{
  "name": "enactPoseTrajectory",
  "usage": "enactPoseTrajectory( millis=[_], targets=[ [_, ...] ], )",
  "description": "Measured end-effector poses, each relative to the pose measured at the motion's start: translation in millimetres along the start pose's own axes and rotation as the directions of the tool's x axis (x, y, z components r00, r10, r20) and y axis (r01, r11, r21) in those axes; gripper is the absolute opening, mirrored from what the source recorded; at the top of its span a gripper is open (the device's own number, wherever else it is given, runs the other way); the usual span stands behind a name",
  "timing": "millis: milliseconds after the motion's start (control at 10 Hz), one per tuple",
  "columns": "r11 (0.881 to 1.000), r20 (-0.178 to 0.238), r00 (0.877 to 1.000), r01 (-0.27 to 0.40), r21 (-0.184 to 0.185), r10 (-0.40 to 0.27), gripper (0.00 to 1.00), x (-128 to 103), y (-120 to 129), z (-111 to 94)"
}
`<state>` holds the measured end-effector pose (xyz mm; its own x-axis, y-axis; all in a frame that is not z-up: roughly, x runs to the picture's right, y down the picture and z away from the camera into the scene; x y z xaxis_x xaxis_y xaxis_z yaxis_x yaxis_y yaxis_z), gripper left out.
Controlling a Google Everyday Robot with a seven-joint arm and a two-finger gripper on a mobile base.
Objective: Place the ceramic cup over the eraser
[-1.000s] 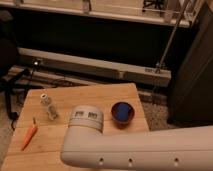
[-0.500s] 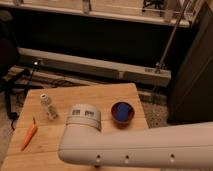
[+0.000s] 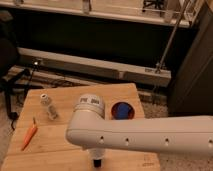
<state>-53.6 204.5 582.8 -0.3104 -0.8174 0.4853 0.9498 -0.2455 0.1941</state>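
The hand (image 3: 97, 161), fingers closed and empty, now reaches high over the bench's (image 3: 55, 145) near edge; ceramic cup and eraser are hidden; bottle (image 3: 48, 106) and carrot (image 3: 29, 134) lie to its left.

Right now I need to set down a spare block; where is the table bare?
Bare: the back strip behind the bottle and bowl, and the front left between carrot and arm. Crowded: the front middle, where the arm crosses and the shut gripper hangs.
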Motion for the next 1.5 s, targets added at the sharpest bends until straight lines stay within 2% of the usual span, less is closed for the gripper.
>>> enactPoseTrajectory(
  millis=[300,400,800,1000,1300,1400,1500],
  targets=[
    [0.999,0.007,0.999,-0.032,0.026,0.032,0.0,14.4,11.1,23.6],
    [0.999,0.022,0.999,-0.033,0.042,0.032,0.0,12.9,10.4,31.4],
    [0.997,0.071,0.997,-0.012,0.079,0.006,0.0,-9.5,3.4,46.4],
    [0.998,0.062,0.998,-0.007,0.069,0.003,0.01,-16.6,3.8,54.0],
    [1.0,-0.002,1.0,-0.001,0.028,0.001,0.22,-18.5,3.4,63.3],
    [1.0,-0.028,1.0,0.001,0.018,-0.001,0.35,-20.4,-0.1,64.8],
    [1.0,-0.039,0.999,0.001,0.015,-0.001,0.44,-22.5,-2.6,64.9]
  ],
)
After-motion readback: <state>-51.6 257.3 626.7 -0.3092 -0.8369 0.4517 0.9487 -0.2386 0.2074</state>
